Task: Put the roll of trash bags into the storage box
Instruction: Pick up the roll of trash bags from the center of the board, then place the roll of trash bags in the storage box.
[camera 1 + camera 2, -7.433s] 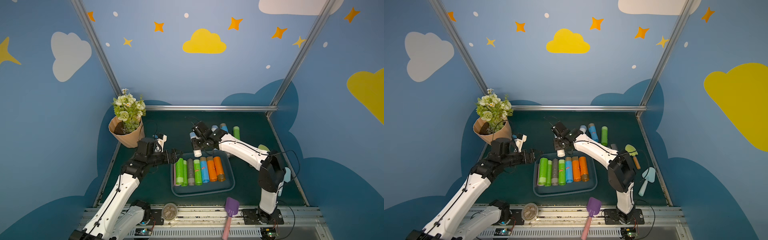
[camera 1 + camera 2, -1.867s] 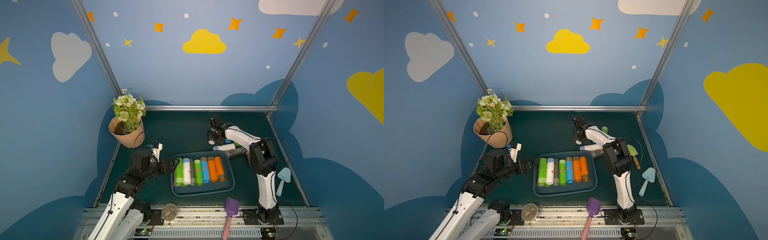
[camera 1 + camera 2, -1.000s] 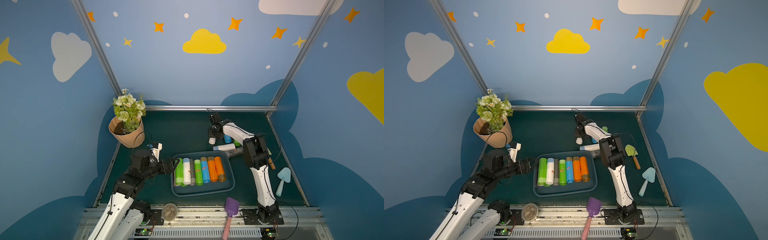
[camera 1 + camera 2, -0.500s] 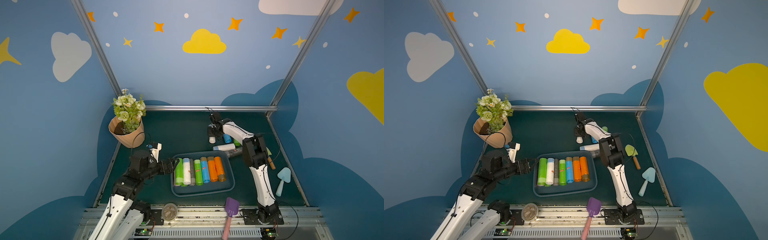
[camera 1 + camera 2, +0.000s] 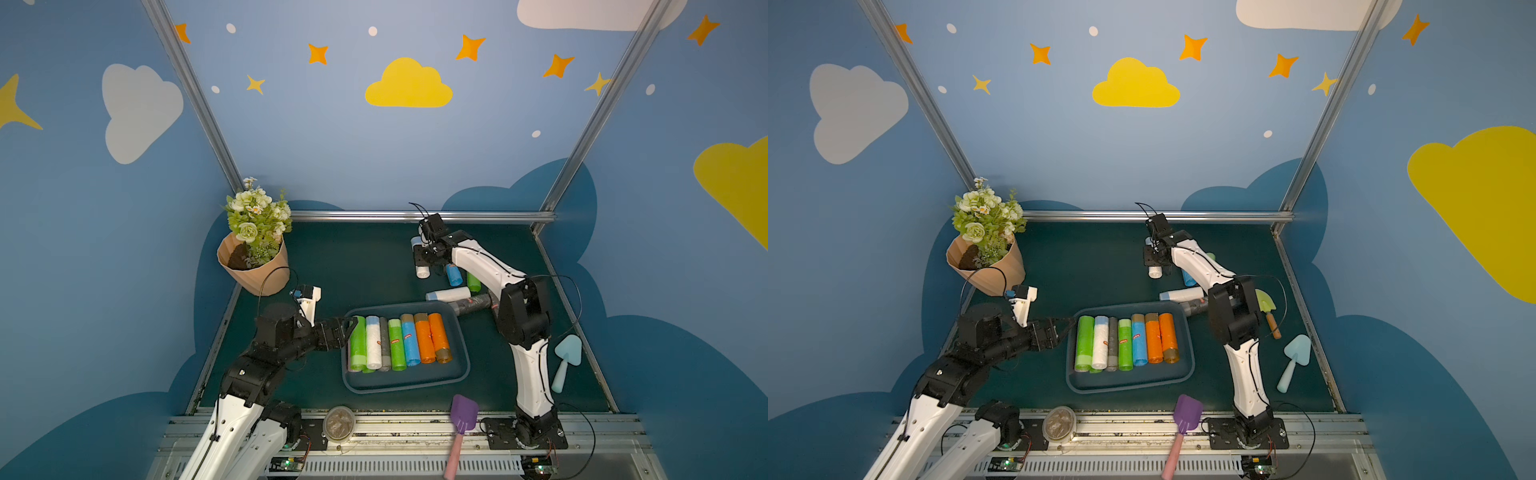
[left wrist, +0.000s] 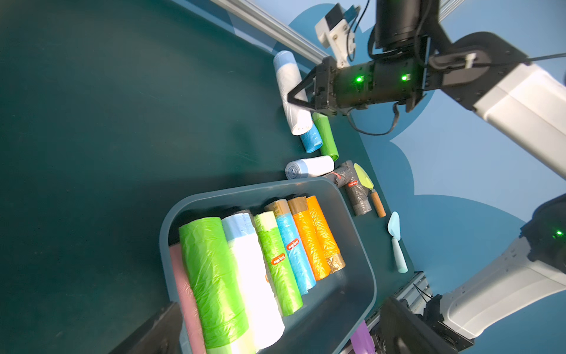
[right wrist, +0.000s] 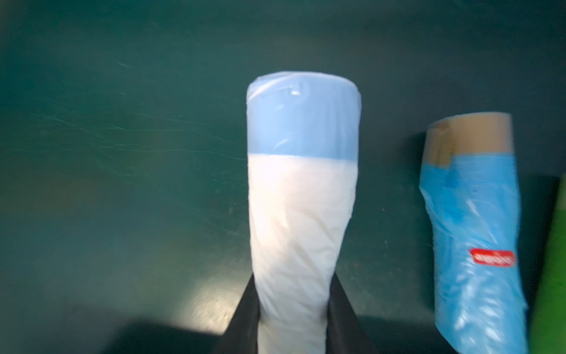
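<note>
My right gripper (image 5: 424, 258) (image 7: 294, 295) is shut on a white roll of trash bags with a pale blue band (image 7: 303, 184) (image 5: 422, 272) at the far middle of the table, both fingers (image 7: 248, 306) pressed against its sides. The left wrist view shows the same grip (image 6: 295, 98). The dark teal storage box (image 5: 407, 388) (image 5: 1129, 388) (image 6: 352, 294) lies in front, with several green, white, grey, blue and orange rolls side by side in it. My left gripper (image 5: 347, 328) (image 5: 1065, 326) (image 6: 275, 332) is open and empty at the box's left rim.
Loose rolls lie behind the box: blue (image 5: 454, 275), green (image 5: 473, 282), white (image 5: 448, 295), dark grey (image 5: 473, 303). A tan flower pot (image 5: 255, 270) stands far left. A green trowel (image 5: 1266, 307), a pale blue trowel (image 5: 565, 361), a purple spatula (image 5: 461, 419) and a round jar (image 5: 340, 422) lie nearby.
My right gripper's jaws have closed onto the white roll, whose near end now sits slightly farther back. The left arm has hardly moved.
</note>
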`<act>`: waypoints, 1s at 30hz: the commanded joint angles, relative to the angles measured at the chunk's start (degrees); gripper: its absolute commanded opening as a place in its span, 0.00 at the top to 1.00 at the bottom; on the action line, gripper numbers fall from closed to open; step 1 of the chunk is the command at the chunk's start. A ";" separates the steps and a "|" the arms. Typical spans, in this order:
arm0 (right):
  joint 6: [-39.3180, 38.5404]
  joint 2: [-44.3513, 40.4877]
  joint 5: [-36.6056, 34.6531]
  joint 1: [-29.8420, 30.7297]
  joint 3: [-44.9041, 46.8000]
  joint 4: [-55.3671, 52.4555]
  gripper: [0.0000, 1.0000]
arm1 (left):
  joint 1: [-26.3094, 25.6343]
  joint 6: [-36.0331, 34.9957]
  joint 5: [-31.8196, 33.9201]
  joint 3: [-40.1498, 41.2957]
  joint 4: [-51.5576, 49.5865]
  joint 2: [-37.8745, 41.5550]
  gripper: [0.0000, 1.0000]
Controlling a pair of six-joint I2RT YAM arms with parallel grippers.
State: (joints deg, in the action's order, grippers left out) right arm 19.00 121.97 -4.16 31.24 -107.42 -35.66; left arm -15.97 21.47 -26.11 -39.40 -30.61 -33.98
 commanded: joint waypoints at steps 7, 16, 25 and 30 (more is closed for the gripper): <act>0.57 -11.13 -3.46 3.68 8.17 0.10 0.76 | 0.32 -0.05 -0.77 1.08 0.97 3.80 0.00; 3.13 -22.59 -5.70 6.62 19.22 -0.49 0.76 | 0.32 0.15 -2.61 1.34 0.95 5.07 0.00; 8.01 -34.38 -7.57 11.10 30.12 -2.87 0.76 | 0.25 0.41 -7.93 1.46 1.45 5.29 0.00; 11.23 -39.41 -9.13 14.71 33.63 -5.16 0.76 | 0.16 0.53 -9.61 1.76 2.12 5.94 0.00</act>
State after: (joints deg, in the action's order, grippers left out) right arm 27.35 85.71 -11.16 44.45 -74.83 -39.09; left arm -15.86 21.89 -33.47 -38.30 -29.76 -28.58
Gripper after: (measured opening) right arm 0.241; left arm 0.999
